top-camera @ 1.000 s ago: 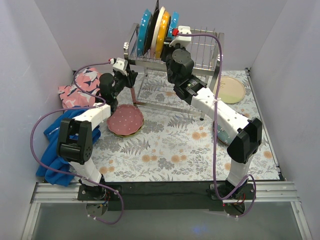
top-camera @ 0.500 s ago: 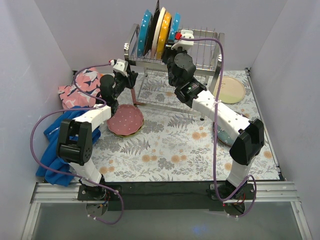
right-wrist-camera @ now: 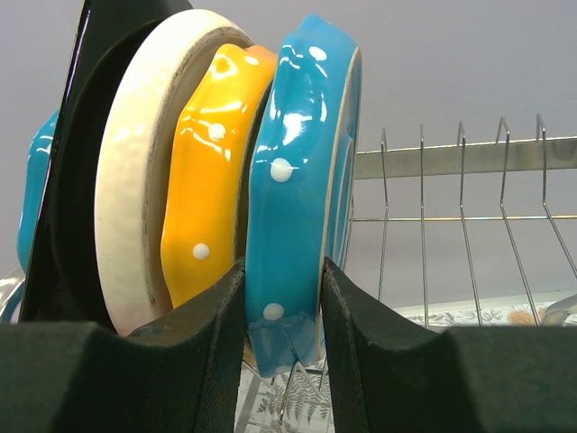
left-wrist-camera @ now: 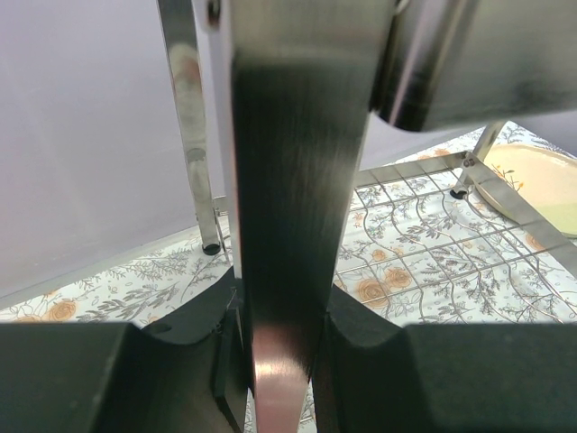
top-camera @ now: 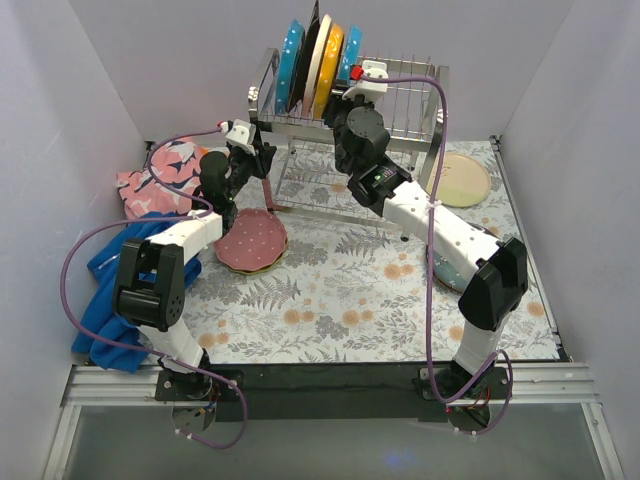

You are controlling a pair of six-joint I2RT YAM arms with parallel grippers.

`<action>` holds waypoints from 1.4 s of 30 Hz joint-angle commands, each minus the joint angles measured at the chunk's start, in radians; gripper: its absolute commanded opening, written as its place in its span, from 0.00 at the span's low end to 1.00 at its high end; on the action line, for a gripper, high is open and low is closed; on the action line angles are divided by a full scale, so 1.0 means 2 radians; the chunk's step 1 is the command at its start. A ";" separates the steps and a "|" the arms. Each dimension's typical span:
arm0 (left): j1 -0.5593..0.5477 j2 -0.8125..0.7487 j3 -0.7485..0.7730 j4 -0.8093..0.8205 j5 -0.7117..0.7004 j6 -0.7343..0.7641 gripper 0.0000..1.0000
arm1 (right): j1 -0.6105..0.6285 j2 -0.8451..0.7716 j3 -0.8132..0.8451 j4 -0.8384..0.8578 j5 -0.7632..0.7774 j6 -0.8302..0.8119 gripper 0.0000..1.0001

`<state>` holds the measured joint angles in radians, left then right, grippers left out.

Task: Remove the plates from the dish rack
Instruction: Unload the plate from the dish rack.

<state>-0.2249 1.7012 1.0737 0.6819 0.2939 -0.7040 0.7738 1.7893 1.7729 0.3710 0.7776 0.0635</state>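
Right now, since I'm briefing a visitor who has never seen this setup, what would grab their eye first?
The bright row of plates standing upright on the dish rack at the back catches the eye first. The right gripper is partly open around the rightmost one, a teal dotted plate, while the left gripper grips a rack leg at the left end. A pink dotted plate tops a small stack on the table, left of centre.

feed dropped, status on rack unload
Left end effector clamped on dish rack leg. Right end effector partly open around teal dotted plate, not yet lifted. Orange plate tight beside it.
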 commanded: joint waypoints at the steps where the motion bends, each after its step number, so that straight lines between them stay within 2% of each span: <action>1: -0.003 -0.031 -0.012 -0.010 0.003 -0.037 0.00 | -0.011 0.005 0.019 0.001 0.089 -0.018 0.45; 4: -0.003 -0.031 -0.013 -0.010 0.003 -0.035 0.00 | -0.012 0.012 0.020 0.001 0.092 -0.019 0.49; 18: -0.003 -0.028 -0.017 -0.008 0.004 -0.032 0.00 | -0.022 0.025 0.012 -0.007 0.081 0.009 0.52; 20: -0.003 -0.029 -0.017 -0.009 0.004 -0.031 0.00 | -0.023 0.026 0.014 -0.011 0.077 0.010 0.38; 21: -0.003 -0.030 -0.016 -0.009 0.003 -0.031 0.00 | -0.023 0.026 0.014 -0.013 0.075 0.012 0.23; 24: -0.003 -0.030 -0.015 -0.010 0.004 -0.031 0.00 | -0.023 0.023 0.019 -0.017 0.064 0.016 0.01; 35: -0.003 -0.023 -0.016 -0.009 -0.001 -0.034 0.00 | -0.024 0.021 0.091 -0.014 -0.024 -0.016 0.01; 42: -0.003 -0.017 -0.015 -0.007 -0.006 -0.035 0.00 | -0.024 0.025 0.132 -0.008 -0.029 -0.044 0.01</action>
<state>-0.2268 1.7000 1.0683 0.6895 0.2859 -0.7063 0.7631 1.8526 1.9335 0.2337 0.7517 0.0376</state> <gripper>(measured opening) 0.236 0.374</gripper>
